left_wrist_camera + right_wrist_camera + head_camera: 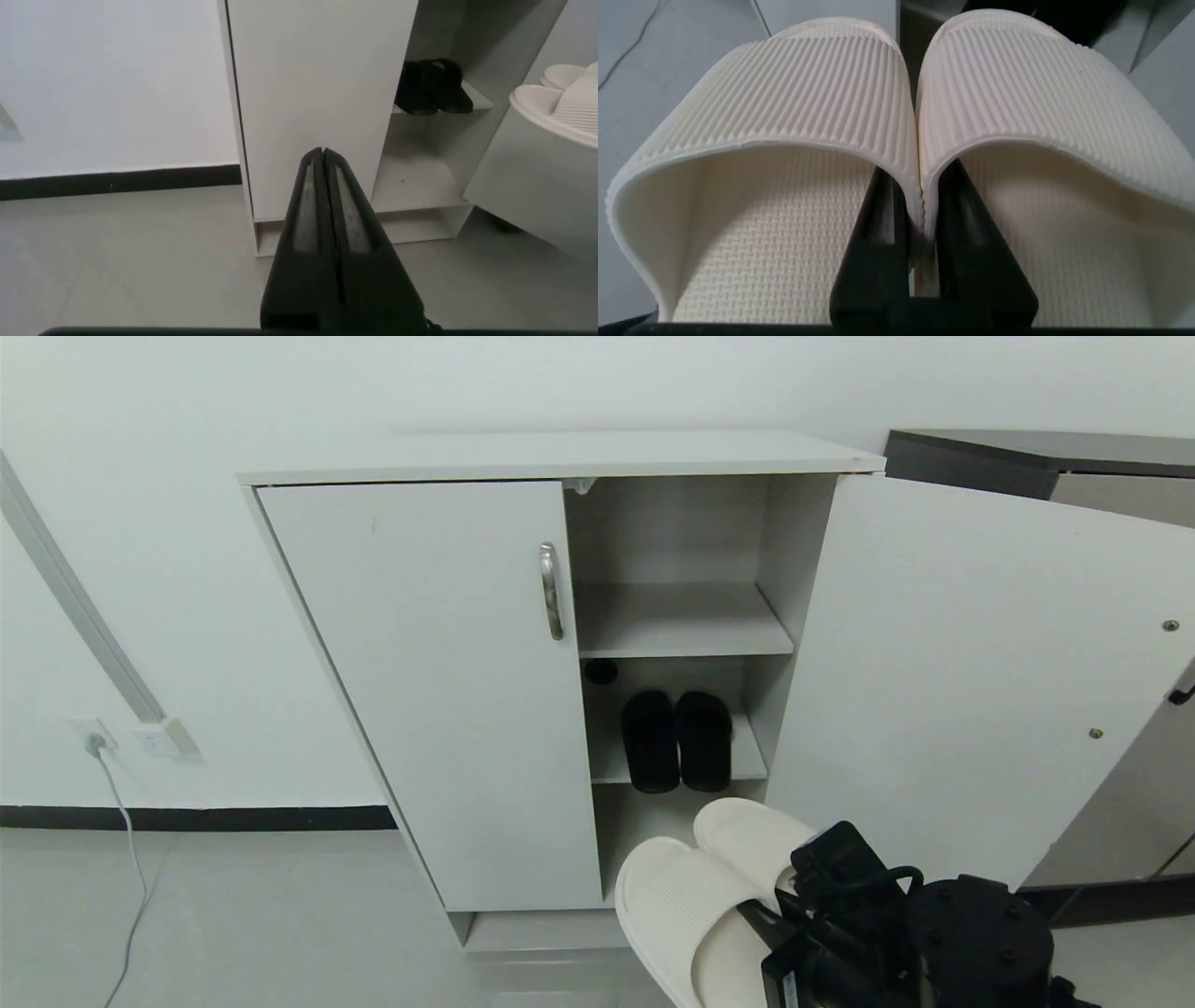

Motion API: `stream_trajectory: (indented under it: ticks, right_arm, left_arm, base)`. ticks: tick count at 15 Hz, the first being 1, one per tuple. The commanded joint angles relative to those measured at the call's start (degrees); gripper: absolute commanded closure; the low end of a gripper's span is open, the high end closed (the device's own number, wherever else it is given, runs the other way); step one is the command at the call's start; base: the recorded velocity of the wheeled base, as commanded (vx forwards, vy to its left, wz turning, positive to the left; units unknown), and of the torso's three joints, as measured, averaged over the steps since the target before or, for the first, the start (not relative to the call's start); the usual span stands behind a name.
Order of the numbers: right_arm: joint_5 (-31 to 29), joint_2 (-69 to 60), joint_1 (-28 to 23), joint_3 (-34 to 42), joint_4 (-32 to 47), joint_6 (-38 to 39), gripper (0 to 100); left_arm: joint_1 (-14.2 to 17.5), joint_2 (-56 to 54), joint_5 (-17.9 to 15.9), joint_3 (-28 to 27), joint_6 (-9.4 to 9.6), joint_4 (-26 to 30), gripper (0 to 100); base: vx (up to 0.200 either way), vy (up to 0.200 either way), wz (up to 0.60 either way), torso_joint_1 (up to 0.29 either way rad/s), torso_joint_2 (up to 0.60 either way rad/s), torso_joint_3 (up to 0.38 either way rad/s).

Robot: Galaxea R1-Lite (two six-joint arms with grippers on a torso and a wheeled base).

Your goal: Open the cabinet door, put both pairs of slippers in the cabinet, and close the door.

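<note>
White slippers (686,887) are pinched side by side at their inner edges by the right claw (920,213), toes pointing ahead of it toward the cabinet (429,691) and its bottom shelf (644,823), below the black slippers (677,740); the left claw (322,161) is closed and empty

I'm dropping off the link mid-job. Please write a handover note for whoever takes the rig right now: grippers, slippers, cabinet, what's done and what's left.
Left gripper: shut, holding nothing, low in front of the closed left door.
Right gripper: shut on the white slippers, pinching their inner sides together, toes toward the cabinet's open half, just outside it.
Black slippers: side by side on the lower shelf.
Right door: swung wide open.
Done: door opened, black pair stowed.
Left: set the white pair inside, release, close the right door.
</note>
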Motion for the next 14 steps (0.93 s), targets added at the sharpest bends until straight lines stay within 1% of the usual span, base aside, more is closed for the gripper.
stream_trajectory:
  ticks: [1, 2, 4, 5, 7, 8, 9, 10, 11, 13, 14]
  right_arm:
    - [-0.5, 2.1, 1.0, -0.1, -2.0, -0.2, 100]
    - [-3.3, 3.9, 1.5, -1.7, -3.8, -0.7, 100]
    - [-11.2, 8.2, 1.7, -10.1, -1.8, 0.0, 100]
    - [-15.8, 9.9, 1.7, -16.5, 3.3, 1.1, 100]
    - [-20.2, 8.1, 1.7, -26.1, 16.3, 2.9, 100]
    - [-22.6, 6.6, 1.5, -32.1, 24.6, 4.4, 100]
    - [-23.5, 5.9, 1.5, -35.3, 29.0, 5.1, 100]
    - [-26.3, 4.3, 1.4, -42.4, 37.9, 6.8, 100]
    - [-27.5, 3.2, 0.8, -49.8, 45.5, 9.0, 100]
    - [-27.5, 1.7, -0.2, -56.0, 52.4, 9.8, 100]
    - [-27.5, 0.7, -0.3, -60.0, 57.1, 9.7, 100]
  left_arm:
    - [0.1, 0.1, 0.0, 0.0, -0.06, 0.0, 100]
    - [0.0, 0.1, 0.0, 0.0, -0.06, 0.0, 100]
    - [0.0, 0.1, 0.0, 0.0, -0.06, 0.0, 100]
    - [0.1, 0.1, 0.0, 0.0, -0.06, 0.0, 100]
    - [0.1, 0.1, 0.0, 0.0, -0.06, 0.0, 100]
    - [0.1, 0.1, 0.0, 0.0, -0.06, 0.0, 100]
    - [0.1, 0.1, 0.0, 0.0, 0.03, 0.1, 100]
    - [0.1, 0.1, 0.0, 0.0, 0.03, 0.0, 100]
    - [0.1, 0.1, 0.0, 0.0, -0.06, 0.1, 100]
    - [0.1, 0.1, 0.0, 0.0, -0.06, 0.0, 100]
    - [0.1, 0.1, 0.0, 0.0, -0.06, 0.0, 100]
  base:
    - [0.0, 0.0, 0.0, 0.002, 0.23, 0.227]
    - [0.0, 0.0, 0.0, 0.002, 0.13, 0.124]
    - [0.0, 0.0, 0.0, -0.002, 0.06, 0.044]
    - [0.0, 0.0, 0.0, 0.0, 0.0, 0.0]
    - [0.0, 0.0, 0.0, 0.0, 0.0, 0.0]
    - [0.0, 0.0, 0.0, 0.0, 0.0, 0.0]
    - [0.0, 0.0, 0.0, 0.0, 0.0, 0.0]
    - [0.0, 0.0, 0.0, 0.0, 0.0, 0.0]
    - [0.0, 0.0, 0.0, 0.0, 0.0, 0.0]
    - [0.0, 0.0, 0.0, 0.0, 0.0, 0.0]
    - [0.0, 0.0, 0.0, 0.0, 0.0, 0.0]
